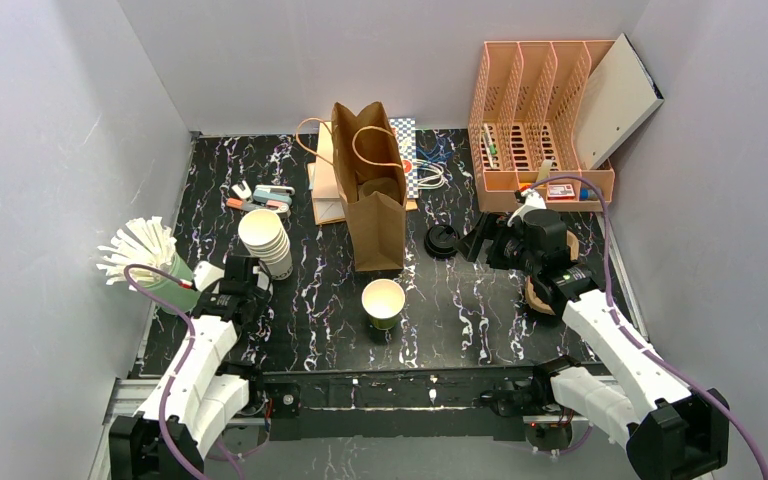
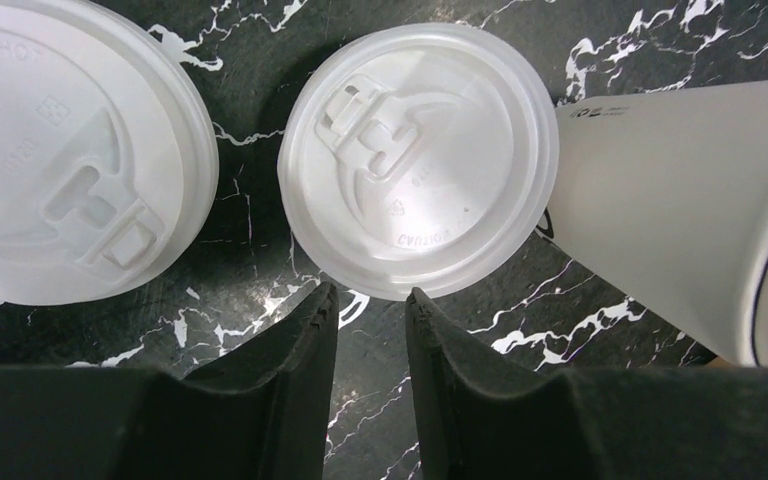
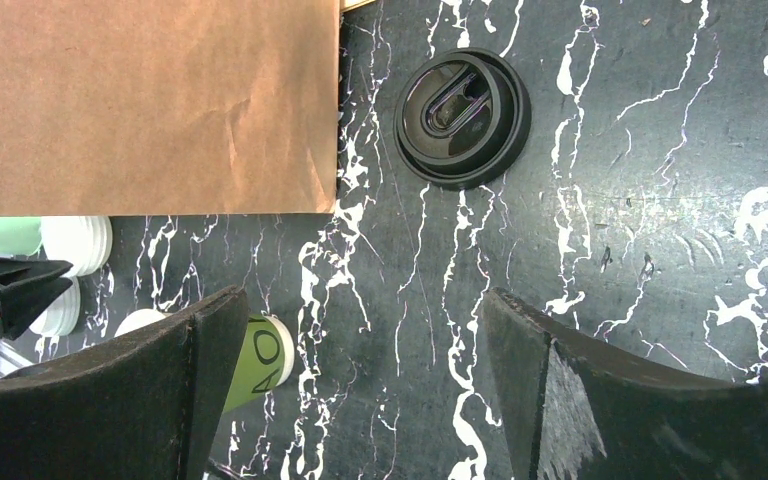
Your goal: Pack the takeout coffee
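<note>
Around your left gripper (image 2: 370, 310) it is crowded. In its wrist view one stack of white lids (image 2: 418, 160) sits at 12 o'clock, just beyond the fingertips and untouched. A second stack of white lids (image 2: 70, 150) stands at 10 o'clock with a strip of table between the two, and the smooth side of the stack of lidless cream cups (image 2: 680, 190) comes in at 2 o'clock, right against the first lid's rim. Both top lids are round, translucent white plastic with a raised rim and a moulded sip tab. From above, the brown paper bag (image 1: 375, 215) stands upright and open at the middle of the black, white-veined marble-look table (image 1: 480, 310). A lidless green cup (image 1: 383, 302) is at its 6 o'clock, a pale green cup of fanned white sticks (image 1: 150, 255) at its 8 o'clock and an orange file rack (image 1: 540, 130) at its 2 o'clock. The glossy black lid (image 3: 463, 117) lies flat at 9 o'clock from your right gripper (image 3: 360, 300). Your left arm reaches forward with the wrist looking down at a slant, jaws a narrow slit apart with nothing in them; your right arm bends in toward the bag, jaws spread wide and empty
</note>
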Motion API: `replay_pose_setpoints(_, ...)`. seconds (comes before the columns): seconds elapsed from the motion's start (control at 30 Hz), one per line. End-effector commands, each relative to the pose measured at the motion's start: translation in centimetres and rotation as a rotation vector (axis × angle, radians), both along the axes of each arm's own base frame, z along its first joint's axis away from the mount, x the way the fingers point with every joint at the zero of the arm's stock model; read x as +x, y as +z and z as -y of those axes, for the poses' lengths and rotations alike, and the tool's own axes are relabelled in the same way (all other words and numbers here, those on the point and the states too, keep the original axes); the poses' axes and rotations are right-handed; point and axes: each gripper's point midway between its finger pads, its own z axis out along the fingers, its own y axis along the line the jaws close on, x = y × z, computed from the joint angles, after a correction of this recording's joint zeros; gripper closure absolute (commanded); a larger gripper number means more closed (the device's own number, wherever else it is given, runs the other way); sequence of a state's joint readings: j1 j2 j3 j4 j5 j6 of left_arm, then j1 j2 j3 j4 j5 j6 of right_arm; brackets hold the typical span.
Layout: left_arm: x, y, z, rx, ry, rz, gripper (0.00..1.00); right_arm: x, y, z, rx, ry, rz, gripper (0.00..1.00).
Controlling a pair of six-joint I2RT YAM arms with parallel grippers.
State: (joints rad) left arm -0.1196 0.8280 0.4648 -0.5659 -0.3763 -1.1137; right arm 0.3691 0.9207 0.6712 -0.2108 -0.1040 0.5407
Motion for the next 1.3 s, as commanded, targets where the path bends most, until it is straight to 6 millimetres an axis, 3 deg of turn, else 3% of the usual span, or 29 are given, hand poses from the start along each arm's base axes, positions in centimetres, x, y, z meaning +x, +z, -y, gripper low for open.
replay_pose_setpoints(0.0, 0.2, -0.2, -1.2, 0.039, 0.067, 0.025, 0.71, 0.4, 1.6, 0.0, -0.001, 0.001, 0.059, 0.04)
replay_pose_setpoints(0.43, -0.3, -0.6, -2.2, 0.061, 0.148, 0.014, 0.68, 0.5, 1.4, 0.1, -0.013, -0.001, 0.055, 0.04)
replay_pose_setpoints(0.93, -1.4, -1.5, -2.2, 0.057, 0.173, -0.050, 0.83, 0.7, 1.3, -0.1, -0.009, 0.002, 0.050, 0.04)
replay_pose_setpoints(1.13, -1.7, -1.9, -2.1, 0.049, 0.178, -0.069, 0.77, 0.7, 1.4, -0.1, -0.008, 0.001, 0.052, 0.04)
replay_pose_setpoints(1.27, -1.7, -1.4, -2.3, 0.061, 0.181, -0.061, 0.88, 0.6, 1.4, 0.0, -0.009, -0.001, 0.053, 0.04)
